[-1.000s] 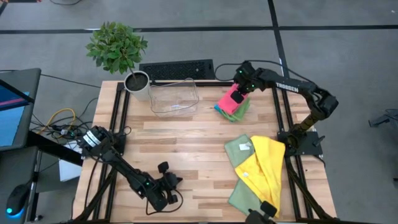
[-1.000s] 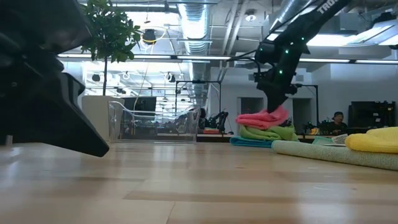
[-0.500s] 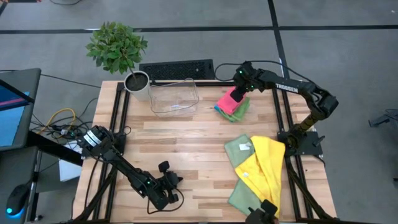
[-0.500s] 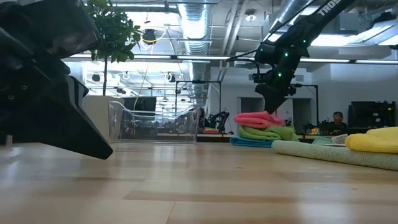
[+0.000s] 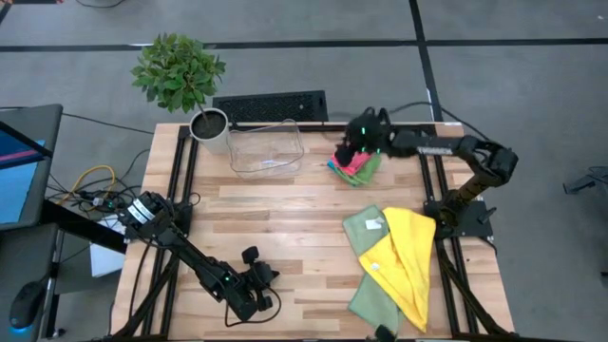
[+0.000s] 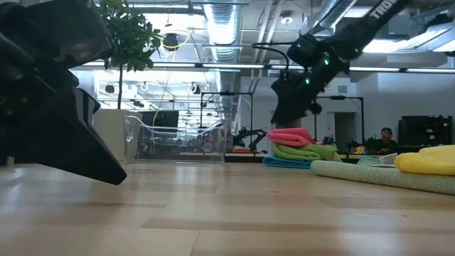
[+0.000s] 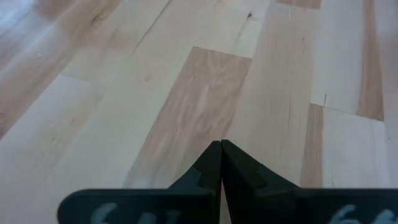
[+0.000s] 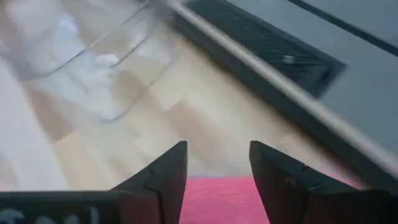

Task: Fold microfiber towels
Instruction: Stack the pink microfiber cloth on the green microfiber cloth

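Pink tops a folded towel stack [image 5: 355,163] at upper centre of the worktop [image 5: 285,237], under the right gripper [image 5: 348,152]. Low view: it hovers just above. Right wrist: fingers [image 8: 165,174] apart. Left wrist: left gripper [image 7: 221,163] pressed together.

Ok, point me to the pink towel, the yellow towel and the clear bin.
pink towel [image 5: 351,161], high view, its bare top face beside the gripper.
yellow towel [image 5: 410,256], high view, middle of the cloth.
clear bin [image 5: 267,163], high view, its near rim.
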You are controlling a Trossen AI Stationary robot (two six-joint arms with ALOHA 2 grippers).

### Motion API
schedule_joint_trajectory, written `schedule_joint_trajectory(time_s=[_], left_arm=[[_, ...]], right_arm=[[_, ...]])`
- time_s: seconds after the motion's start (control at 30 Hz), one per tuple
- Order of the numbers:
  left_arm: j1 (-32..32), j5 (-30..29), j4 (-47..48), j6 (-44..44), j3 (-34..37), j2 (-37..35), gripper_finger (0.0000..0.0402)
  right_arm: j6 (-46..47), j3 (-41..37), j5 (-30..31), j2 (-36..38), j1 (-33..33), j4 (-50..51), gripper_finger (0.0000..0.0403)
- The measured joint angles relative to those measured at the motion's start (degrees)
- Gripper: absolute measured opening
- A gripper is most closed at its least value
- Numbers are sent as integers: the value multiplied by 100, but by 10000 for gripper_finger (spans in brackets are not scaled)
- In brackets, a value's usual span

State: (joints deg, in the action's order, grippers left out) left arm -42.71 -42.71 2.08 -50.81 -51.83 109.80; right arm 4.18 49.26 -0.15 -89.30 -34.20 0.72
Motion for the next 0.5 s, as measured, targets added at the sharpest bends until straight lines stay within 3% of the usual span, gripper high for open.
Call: schedule_joint_trajectory(time_s=[0.23, 0.37, 0.5], left_arm=[[-44, 7, 1, 6, 0, 0, 0], [-44, 3, -1, 6, 0, 0, 0], [-44, -148, -3, -81, 0, 0, 0]], right_arm=[[699, -1878, 923, -4, 768, -2762, 157], [746, -2210, 1041, -4, 834, -2929, 135], [785, -2222, 742, -4, 735, -2803, 114]])
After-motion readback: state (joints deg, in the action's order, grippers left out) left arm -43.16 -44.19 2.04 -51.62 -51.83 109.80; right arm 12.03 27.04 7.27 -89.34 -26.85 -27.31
